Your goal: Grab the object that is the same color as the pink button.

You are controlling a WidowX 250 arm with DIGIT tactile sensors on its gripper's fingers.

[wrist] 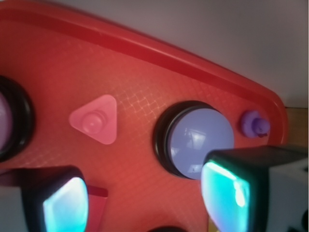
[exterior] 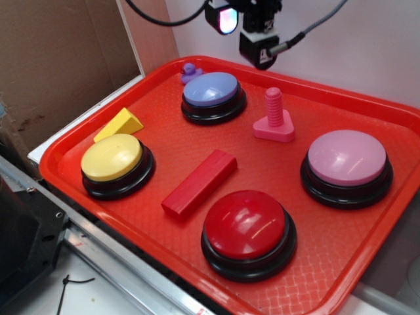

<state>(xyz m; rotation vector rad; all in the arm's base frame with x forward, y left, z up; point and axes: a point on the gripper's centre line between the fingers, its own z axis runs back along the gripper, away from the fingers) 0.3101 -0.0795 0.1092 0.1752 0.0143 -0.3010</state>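
Note:
The object, a small hot-pink toy bolt (exterior: 274,118), stands upright on the red tray (exterior: 367,105), between the lavender-blue button (exterior: 213,95) and the pale-pink button (exterior: 346,165). My gripper (exterior: 246,29) hangs high above the tray's back edge, open, holding nothing. In the wrist view the bolt (wrist: 96,120) lies ahead and to the left of my gripper (wrist: 145,198), well apart from both glowing pads (wrist: 65,205). Only the pink button's edge (wrist: 4,126) shows there, at far left.
A red button (exterior: 248,231), a yellow button (exterior: 117,164), a red rectangular block (exterior: 199,182), a yellow wedge (exterior: 119,123) and a small purple duck (exterior: 190,71) share the tray. Cardboard stands at left, a white wall behind.

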